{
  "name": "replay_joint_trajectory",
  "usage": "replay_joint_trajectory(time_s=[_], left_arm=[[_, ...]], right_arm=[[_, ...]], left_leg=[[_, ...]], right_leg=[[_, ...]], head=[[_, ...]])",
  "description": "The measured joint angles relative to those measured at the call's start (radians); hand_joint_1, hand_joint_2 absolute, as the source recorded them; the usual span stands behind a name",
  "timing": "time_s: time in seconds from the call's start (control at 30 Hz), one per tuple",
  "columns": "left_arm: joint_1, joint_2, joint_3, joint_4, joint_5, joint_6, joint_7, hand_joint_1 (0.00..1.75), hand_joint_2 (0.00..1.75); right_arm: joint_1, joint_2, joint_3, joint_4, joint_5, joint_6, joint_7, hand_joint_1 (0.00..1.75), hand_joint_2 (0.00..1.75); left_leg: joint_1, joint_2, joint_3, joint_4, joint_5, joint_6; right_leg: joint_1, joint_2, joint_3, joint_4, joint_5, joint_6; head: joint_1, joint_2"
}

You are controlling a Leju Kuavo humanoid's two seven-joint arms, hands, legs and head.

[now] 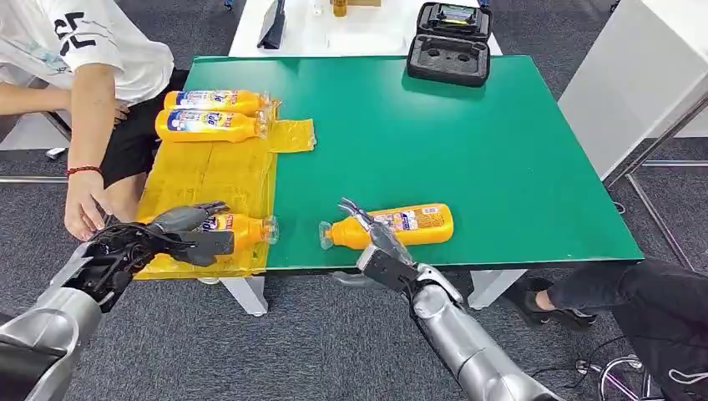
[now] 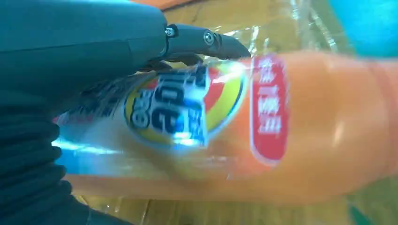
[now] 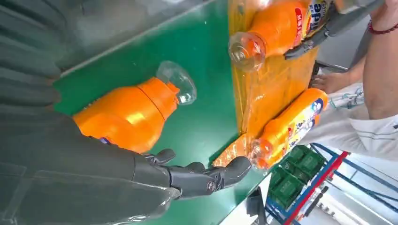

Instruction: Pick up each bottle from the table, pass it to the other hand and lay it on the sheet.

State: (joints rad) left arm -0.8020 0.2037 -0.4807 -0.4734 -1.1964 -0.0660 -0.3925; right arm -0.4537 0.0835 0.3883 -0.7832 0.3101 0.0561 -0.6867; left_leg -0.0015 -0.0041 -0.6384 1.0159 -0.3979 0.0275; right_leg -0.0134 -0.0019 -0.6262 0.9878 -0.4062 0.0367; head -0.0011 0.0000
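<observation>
— Head view, low left: what has the left hand (image 1: 179, 227) got?
— A bottle (image 1: 242, 229) lying sideways on the yellow sheet (image 1: 213, 171), cap pointing right.
— And lower middle?
— The right hand (image 1: 373, 229), fingers spread, hovers over another bottle (image 1: 413, 224) on the green table (image 1: 467, 142), cap pointing left.

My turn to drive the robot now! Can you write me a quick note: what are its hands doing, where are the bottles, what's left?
Left hand: holds an orange bottle lying on the yellow sheet, not let go yet.
Right hand: fingers apart over the last orange bottle on the green table, not gripping it.
Done: two bottles lie at the sheet's far end.
Left: release the third, then pick up, pass and lay the fourth.
</observation>
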Motion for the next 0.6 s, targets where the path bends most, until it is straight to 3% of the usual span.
replay_joint_trajectory(time_s=[0.17, 0.2, 0.6], left_arm=[[0.001, 0.002, 0.000, -0.042, 0.059, 0.016, -0.011, 0.00, 0.00], [0.001, 0.002, -0.001, -0.049, 0.066, 0.016, -0.011, 0.00, 1.75], [0.011, 0.016, 0.000, -0.136, 0.188, -0.011, -0.065, 0.00, 1.75]], right_arm=[[0.022, 0.000, -0.012, -0.018, 0.012, -0.001, 0.013, 0.00, 1.75], [0.024, 0.000, -0.014, -0.020, 0.014, -0.001, 0.014, 0.00, 1.75], [0.029, -0.002, -0.030, -0.021, 0.028, -0.002, 0.024, 0.00, 1.75]], left_leg=[[0.000, 0.000, 0.000, 0.000, 0.000, 0.000], [0.000, 0.000, 0.000, 0.000, 0.000, 0.000], [0.000, 0.000, 0.000, 0.000, 0.000, 0.000]], right_leg=[[0.000, 0.000, 0.000, 0.000, 0.000, 0.000], [0.000, 0.000, 0.000, 0.000, 0.000, 0.000], [0.000, 0.000, 0.000, 0.000, 0.000, 0.000]], head=[[0.000, 0.000], [0.000, 0.000], [0.000, 0.000]])
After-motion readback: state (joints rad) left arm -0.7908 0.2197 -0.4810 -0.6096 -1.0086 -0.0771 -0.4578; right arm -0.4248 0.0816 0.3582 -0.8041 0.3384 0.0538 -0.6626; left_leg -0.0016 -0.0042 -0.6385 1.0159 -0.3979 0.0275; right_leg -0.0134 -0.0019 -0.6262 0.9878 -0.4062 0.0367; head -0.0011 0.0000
